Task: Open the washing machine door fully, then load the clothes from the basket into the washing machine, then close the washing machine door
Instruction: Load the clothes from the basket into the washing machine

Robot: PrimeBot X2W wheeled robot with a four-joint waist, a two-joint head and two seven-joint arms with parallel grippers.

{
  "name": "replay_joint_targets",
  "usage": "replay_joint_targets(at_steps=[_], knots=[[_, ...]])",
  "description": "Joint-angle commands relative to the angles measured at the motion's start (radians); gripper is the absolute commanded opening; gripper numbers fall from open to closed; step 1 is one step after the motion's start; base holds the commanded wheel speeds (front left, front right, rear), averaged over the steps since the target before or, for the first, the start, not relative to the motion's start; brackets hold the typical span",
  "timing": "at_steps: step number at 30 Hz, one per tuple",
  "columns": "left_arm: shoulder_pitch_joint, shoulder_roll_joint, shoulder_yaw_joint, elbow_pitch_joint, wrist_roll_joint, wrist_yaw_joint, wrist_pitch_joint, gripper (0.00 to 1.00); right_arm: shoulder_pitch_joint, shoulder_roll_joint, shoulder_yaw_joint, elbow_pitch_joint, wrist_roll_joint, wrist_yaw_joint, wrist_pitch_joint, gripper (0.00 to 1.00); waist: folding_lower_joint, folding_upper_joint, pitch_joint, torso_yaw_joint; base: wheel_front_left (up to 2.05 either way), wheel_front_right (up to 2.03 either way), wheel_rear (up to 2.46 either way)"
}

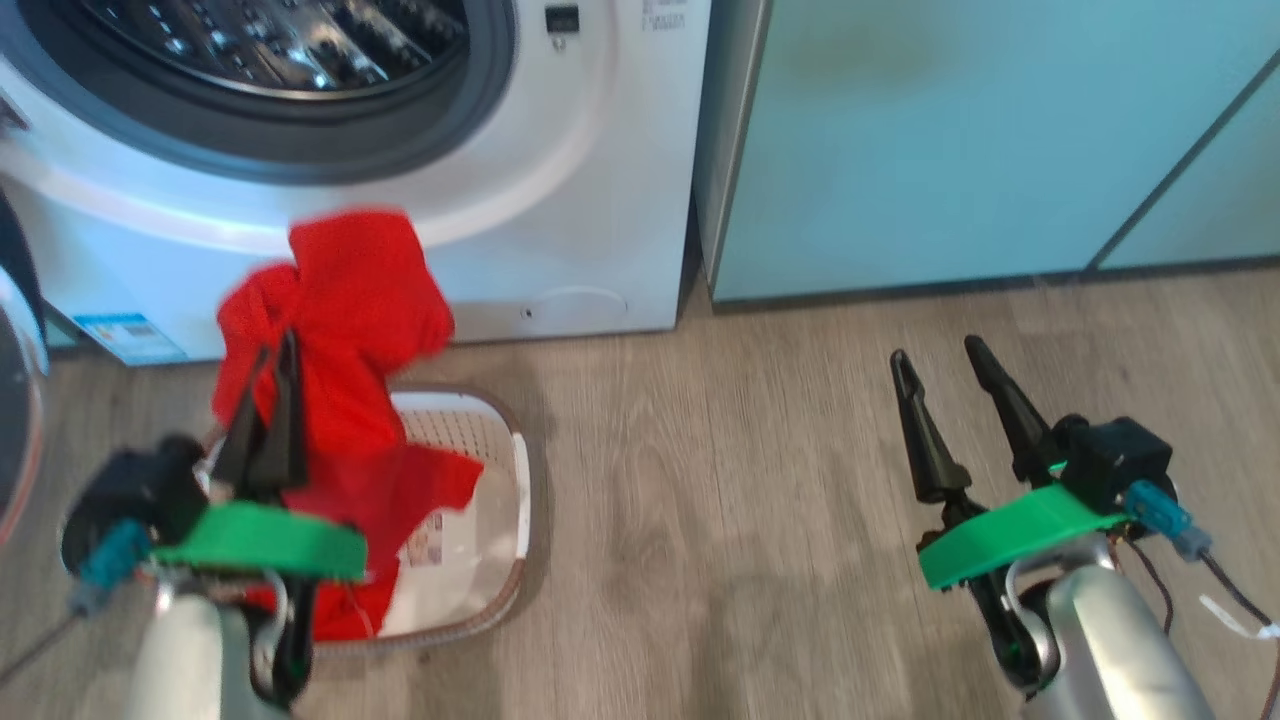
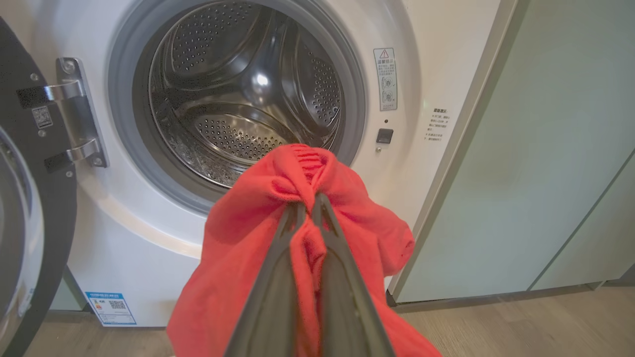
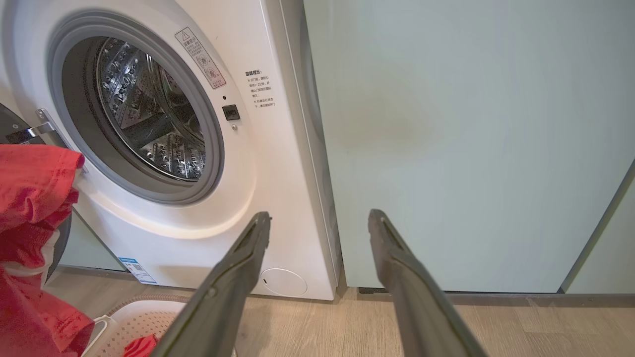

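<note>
"Red clothes [image 2: 238,258], one piece: which step, and where?"

"Unloading step. Door [image 2: 34,208], black rim, stands wide open at far left. Left fingers [image 2: 270,287] are pressed together on a bunched fold of the clothes. The piece hangs above the basket [image 1: 505,450] with its lower end trailing into it. It sits in front of the washing machine [image 1: 580,200], just below the drum mouth."

"Next move?"

"By my judgement: lower it well into the basket before letting go. The hanging cloth may drag on the basket's lip. Closing the door comes after."

"Right side?"

"Right fingers [image 1: 925,430] spread apart, holding nothing, above the wooden floor [image 1: 720,500], near the teal cabinet [image 1: 950,150]."

"Look of the clothes?"

"Soft, limp, bright red, creased; ribbed edge at the top of the bunch."
</note>
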Motion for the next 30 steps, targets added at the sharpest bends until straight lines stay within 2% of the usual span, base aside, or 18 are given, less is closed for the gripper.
replay_joint_targets(at_steps=[1, 8, 14, 23, 30], knots=[[-0.073, 0.006, 0.034, -0.037, 0.012, -0.005, -0.013, 0.00, -0.048, 0.004, 0.016, -0.038, -0.004, 0.000, -0.009, 1.00, 0.0001, -0.0001, 0.037, -0.005, 0.00, 0.00, 0.00], [-0.252, 0.007, 0.099, -0.027, -0.011, -0.021, -0.013, 0.00, -0.090, 0.004, 0.007, -0.059, -0.003, 0.000, -0.009, 1.00, 0.0001, -0.0001, 0.156, -0.020, 0.00, 0.00, 0.00], [-0.447, 0.049, 0.137, 0.012, 0.003, -0.026, -0.013, 0.00, -0.128, 0.004, 0.010, -0.076, 0.008, 0.000, -0.009, 1.00, 0.0001, -0.0001, 0.264, -0.046, 0.00, 0.00, 0.00], [-0.744, 0.149, 0.160, 0.182, -0.008, -0.027, -0.013, 0.00, -0.177, 0.004, 0.022, -0.101, 0.033, 0.000, -0.009, 1.00, 0.0001, -0.0001, 0.427, -0.093, 0.00, 0.00, 0.00], [-0.952, 0.241, 0.123, 0.309, -0.005, -0.027, -0.013, 0.00, -0.216, 0.004, 0.043, -0.123, 0.062, 0.000, -0.009, 1.00, 0.0001, -0.0001, 0.550, -0.121, 0.00, 0.00, 0.00]])
